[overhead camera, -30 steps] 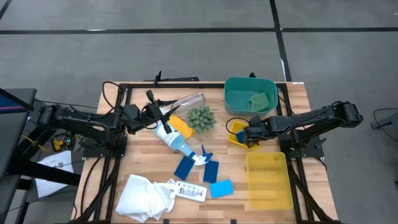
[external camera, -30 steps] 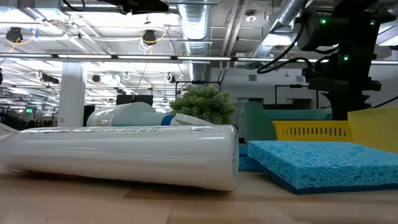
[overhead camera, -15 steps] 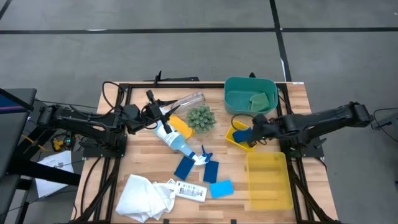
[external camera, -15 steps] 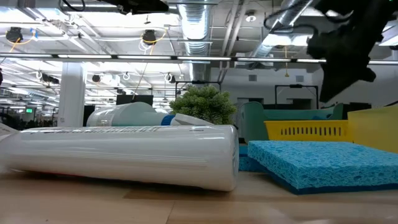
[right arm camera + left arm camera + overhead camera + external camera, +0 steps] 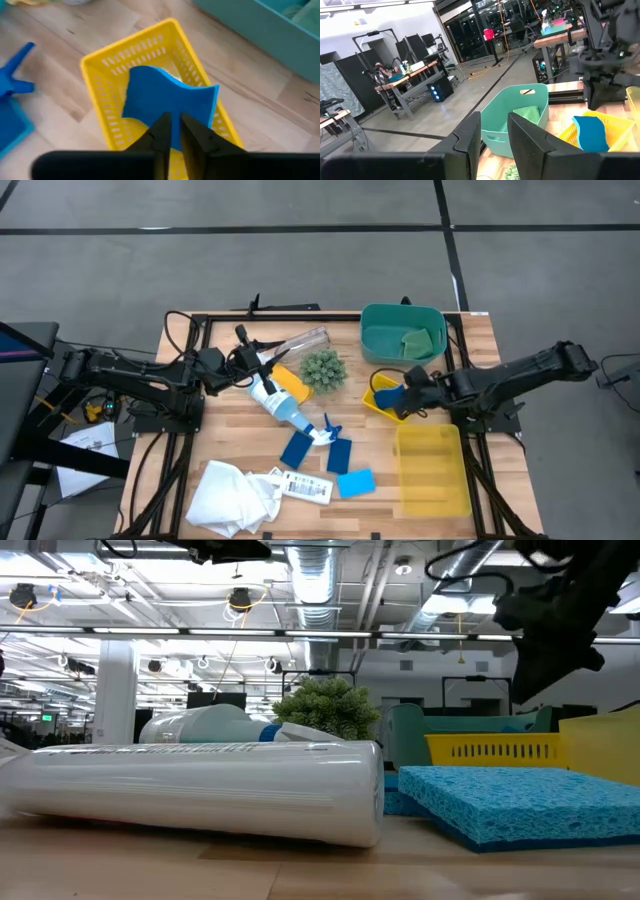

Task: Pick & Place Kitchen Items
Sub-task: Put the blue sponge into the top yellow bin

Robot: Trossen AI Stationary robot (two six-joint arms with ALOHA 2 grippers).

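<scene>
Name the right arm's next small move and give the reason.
Probably lift the right gripper clear of the small yellow basket. The blue sponge already lies in that basket, and the fingers stand nearly together above it, apparently gripping nothing.

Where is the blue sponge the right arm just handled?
In the high view, the blue sponge lies in the small yellow basket right of centre, below the teal bin, by the right gripper.

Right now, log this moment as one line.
right gripper: over yellow basket, fingers nearly shut | blue sponge: in basket | left gripper: by bottle, waiting
</scene>
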